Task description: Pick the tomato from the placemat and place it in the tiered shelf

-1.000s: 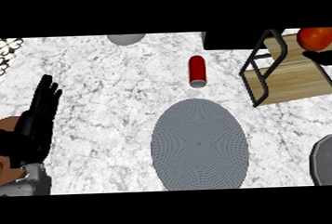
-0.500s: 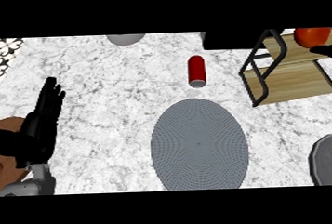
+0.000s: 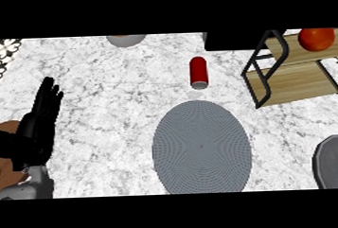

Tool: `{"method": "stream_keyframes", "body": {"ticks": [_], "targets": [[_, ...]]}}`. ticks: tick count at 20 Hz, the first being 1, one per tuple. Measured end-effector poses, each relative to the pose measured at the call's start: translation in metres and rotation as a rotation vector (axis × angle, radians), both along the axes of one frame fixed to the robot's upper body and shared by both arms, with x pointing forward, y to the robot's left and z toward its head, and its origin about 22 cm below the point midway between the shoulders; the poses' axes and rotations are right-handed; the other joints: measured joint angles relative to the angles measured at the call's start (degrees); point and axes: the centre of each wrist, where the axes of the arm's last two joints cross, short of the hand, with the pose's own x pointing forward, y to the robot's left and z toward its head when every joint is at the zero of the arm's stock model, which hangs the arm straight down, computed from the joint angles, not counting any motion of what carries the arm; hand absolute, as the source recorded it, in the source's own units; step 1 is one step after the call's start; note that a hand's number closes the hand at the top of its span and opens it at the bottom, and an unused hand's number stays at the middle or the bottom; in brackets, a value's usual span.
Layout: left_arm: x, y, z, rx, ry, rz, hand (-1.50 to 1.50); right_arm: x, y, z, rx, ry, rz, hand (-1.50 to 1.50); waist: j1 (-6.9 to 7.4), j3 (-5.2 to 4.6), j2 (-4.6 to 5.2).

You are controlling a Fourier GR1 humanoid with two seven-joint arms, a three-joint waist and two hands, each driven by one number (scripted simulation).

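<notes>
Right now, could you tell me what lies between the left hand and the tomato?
In the head view, the grey placemat and red can lie between left hand and tomato.

Counter (image 3: 115,89): white-grey marble veining. Placemat (image 3: 201,148): grey, fine concentric weave. Can (image 3: 198,72): red, pale end. Tomato (image 3: 316,39): red-orange. Tiered shelf (image 3: 296,80): black frame, light wood boards. Left hand (image 3: 39,123): black, grey forearm.

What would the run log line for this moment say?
tomato: on tiered shelf | placemat: bare | left hand: open, resting | right hand: unseen
</notes>
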Motion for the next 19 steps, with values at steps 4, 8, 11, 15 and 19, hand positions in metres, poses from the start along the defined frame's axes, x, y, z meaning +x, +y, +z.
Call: {"method": "stream_keyframes", "body": {"ticks": [4,8,11,15,19], "targets": [[-0.004,0.007,-0.009,0.002,0.001,0.001,0.0,-0.03,-0.042,0.018,0.048,0.02,-0.094,-1.5,0.09,-0.01,0.1],[-0.003,0.006,-0.003,-0.005,0.004,0.006,0.0,-0.07,-0.084,0.025,0.072,0.028,-0.136,-1.5,-0.02,0.04,0.12],[0.0,0.001,0.0,-0.002,-0.003,0.001,0.0,-0.098,-0.109,0.024,0.089,0.038,-0.134,-1.5,0.14,0.08,0.22],[0.001,0.0,0.003,-0.001,0.001,-0.002,0.0,-0.128,-0.13,0.024,0.099,0.039,-0.108,-1.5,0.32,0.1,0.25],[-0.003,-0.001,0.0,-0.002,-0.004,-0.009,0.0,-0.156,-0.147,0.025,0.099,0.034,-0.085,-1.5,0.54,0.14,0.3]]}}
